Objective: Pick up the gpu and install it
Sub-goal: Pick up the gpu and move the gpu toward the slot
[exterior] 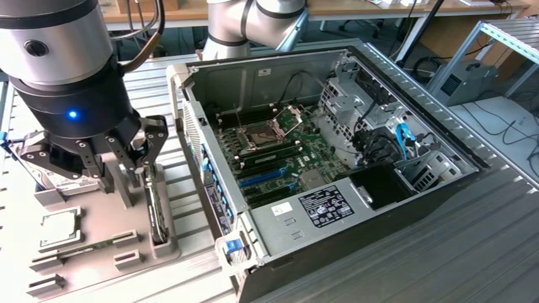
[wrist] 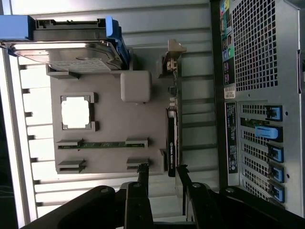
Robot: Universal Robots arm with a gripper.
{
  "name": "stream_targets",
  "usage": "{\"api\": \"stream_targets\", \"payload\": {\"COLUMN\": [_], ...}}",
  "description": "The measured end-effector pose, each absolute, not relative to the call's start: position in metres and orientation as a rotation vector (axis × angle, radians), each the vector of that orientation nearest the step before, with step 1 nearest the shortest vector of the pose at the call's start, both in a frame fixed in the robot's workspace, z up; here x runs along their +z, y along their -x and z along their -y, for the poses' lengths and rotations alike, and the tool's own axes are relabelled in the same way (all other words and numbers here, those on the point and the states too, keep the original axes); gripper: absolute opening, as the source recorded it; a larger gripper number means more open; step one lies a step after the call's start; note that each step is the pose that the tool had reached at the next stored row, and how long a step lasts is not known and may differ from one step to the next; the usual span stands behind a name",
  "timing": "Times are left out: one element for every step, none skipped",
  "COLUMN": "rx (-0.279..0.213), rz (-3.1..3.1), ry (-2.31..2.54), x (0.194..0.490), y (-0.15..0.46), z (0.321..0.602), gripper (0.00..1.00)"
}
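Gpu position: the gpu stands on its long edge in a narrow slot of the grey fixture tray. Its dark faces are upright, and its metal bracket is at the end away from the tool.
Gpu location: on a clock face laid over the exterior view, the card sits at 8 o'clock of the frame, along the tray side that faces the computer case.
Tool state: the tool is part open, with nothing held.
Tool position: it hangs above the tray, apart from the card. In the wrist view its fingertips frame the card's end opposite the bracket, one finger to each side of the card's line.
Step in hand (judged): approach for the grasp; the card is not yet lifted.
Alignment (judged): centre the jaws across the card's thin width so both pads meet the flat faces together. An off-centre closure is likely to tip the card in its slot.
Grasp area (judged): seat the pads on plain board, clear of the bracket and of the edge resting in the tray.
Hazard (judged): a slanted pull could bind the card against the tray posts, so keep the motion vertical.
Tray neighbours: from the gpu in the exterior view, the hard drive is at 10 o'clock, the CPU at 9 o'clock and the memory stick at 8 o'clock. All are apart from the card.
Case: it lies open-sided on the counter at 3 o'clock of the gpu, just beside the tray. The motherboard and blue slots are exposed.
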State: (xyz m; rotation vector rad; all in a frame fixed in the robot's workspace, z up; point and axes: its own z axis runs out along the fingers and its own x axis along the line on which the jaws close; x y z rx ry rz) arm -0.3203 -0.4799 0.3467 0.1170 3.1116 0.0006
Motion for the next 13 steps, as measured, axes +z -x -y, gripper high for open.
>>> {"api": "stream_targets", "payload": {"rx": [0.0, 0.001, 0.001, 0.001, 0.0, 0.0, 0.0, 0.0, 0.0, 0.001, 0.0, 0.0, 0.0], "rz": [-3.112, -3.112, -3.112, -3.112, -3.112, -3.112, -3.112, -3.112, -3.112, -3.112, -3.112, -3.112, -3.112], "ry": [-0.117, -0.117, -0.117, -0.117, -0.117, -0.117, -0.117, -0.117, -0.117, -0.117, -0.117, -0.117, -0.117], "x": [0.3463, 0.346, 0.3456, 0.3453, 0.345, 0.3447, 0.3444, 0.3441, 0.3439, 0.3436, 0.3433, 0.343, 0.3426], "y": [0.3201, 0.32, 0.3198, 0.3197, 0.3195, 0.3195, 0.3194, 0.3192, 0.3191, 0.319, 0.3188, 0.3187, 0.3186], "z": [0.4799, 0.4799, 0.4799, 0.4799, 0.4799, 0.4799, 0.4799, 0.4799, 0.4799, 0.4799, 0.4799, 0.4799, 0.4799], "gripper": [0.36, 0.36, 0.36, 0.36, 0.36, 0.36, 0.36, 0.36, 0.36, 0.36, 0.36, 0.36, 0.36]}}
